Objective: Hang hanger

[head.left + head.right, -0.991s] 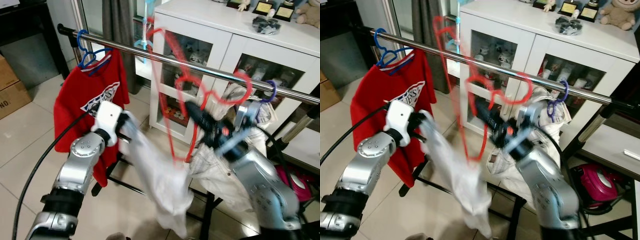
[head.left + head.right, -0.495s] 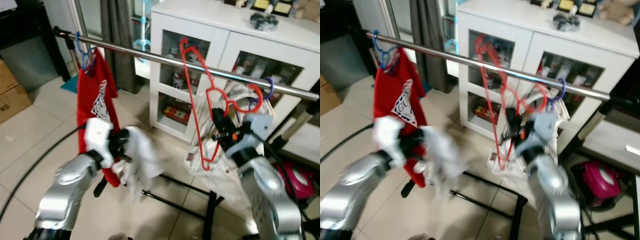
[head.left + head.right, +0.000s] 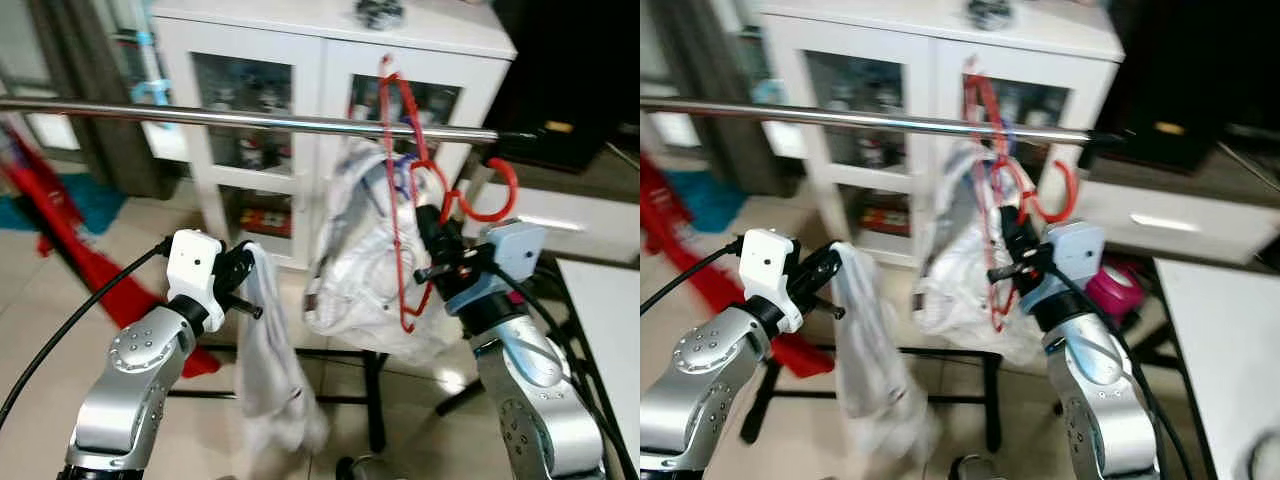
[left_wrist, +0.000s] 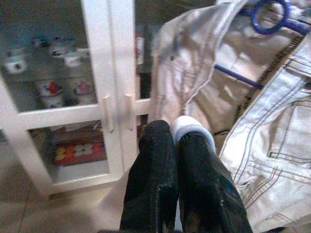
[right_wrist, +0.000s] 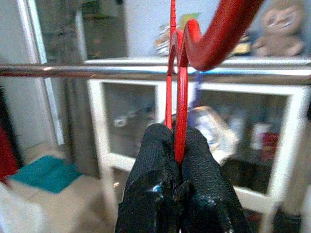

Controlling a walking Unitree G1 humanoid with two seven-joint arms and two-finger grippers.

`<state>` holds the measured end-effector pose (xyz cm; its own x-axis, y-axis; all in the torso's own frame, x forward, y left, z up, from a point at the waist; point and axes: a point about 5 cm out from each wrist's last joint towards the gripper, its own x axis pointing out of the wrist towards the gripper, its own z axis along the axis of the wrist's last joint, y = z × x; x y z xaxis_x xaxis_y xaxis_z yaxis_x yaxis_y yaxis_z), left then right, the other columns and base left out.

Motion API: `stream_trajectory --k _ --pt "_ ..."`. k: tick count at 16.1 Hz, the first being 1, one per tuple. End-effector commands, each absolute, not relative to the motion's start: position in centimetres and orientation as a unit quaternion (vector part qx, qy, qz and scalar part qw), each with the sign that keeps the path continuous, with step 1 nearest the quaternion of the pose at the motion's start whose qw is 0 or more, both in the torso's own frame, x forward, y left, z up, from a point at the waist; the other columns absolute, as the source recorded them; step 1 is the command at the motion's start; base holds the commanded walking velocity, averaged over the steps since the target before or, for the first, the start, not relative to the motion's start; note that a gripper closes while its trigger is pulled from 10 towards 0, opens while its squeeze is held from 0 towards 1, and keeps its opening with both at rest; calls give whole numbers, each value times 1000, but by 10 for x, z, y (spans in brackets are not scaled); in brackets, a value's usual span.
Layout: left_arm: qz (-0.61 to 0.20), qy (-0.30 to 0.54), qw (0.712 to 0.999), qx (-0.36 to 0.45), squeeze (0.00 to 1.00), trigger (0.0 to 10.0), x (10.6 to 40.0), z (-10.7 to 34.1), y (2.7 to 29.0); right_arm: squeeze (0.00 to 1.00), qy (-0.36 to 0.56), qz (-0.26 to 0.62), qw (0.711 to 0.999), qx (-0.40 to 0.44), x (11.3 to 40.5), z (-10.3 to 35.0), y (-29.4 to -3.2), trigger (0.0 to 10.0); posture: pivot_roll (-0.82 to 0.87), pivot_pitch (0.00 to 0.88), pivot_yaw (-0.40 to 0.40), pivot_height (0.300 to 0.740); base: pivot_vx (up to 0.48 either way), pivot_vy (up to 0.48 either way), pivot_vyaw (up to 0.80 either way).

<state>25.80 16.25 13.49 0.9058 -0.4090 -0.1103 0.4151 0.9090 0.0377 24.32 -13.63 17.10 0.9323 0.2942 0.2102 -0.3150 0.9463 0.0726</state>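
Red wire hanger [image 3: 400, 190] sits pinched between the black fingers of our right gripper [image 5: 176, 145], held upright just beside the horizontal chrome clothes rail [image 3: 250, 120]. Its curved hook [image 3: 490, 200] hangs below and to the right of the rail, not yet over it. Our left gripper [image 3: 243, 283] is clamped on a limp white cloth garment [image 3: 270, 380] that trails downward. A pale garment on a blue hanger [image 3: 355, 250] already hangs from the rail, close behind the red one. We judge the hanging step barely begun: next we must carry the hanger and the white garment away from the rail, towards the table.
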Motion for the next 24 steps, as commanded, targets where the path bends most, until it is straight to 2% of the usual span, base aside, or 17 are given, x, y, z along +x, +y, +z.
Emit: stream_trajectory --k 1,4,8,14,24 --pt "-215 39 975 37 0 10000 257 139 158 0 -116 136 983 44 240 178 -144 10000 -51 0 -20 740 0 0 -800" --pt "-214 28 976 33 0 10000 262 142 157 0 -81 48 993 78 241 161 -166 10000 -64 0 -15 740 0 109 -800" --pt "-198 32 979 40 0 10000 261 140 161 0 -55 75 992 80 244 154 -162 10000 -47 0 -34 740 0 351 -800" --pt "-204 41 977 44 0 10000 260 136 158 0 -45 57 995 66 240 150 -166 10000 -61 0 -29 740 0 352 -800" --pt "-206 43 975 72 0 10000 265 132 155 0 -30 8 998 53 236 147 -167 10000 -86 0 -5 740 0 0 -800"
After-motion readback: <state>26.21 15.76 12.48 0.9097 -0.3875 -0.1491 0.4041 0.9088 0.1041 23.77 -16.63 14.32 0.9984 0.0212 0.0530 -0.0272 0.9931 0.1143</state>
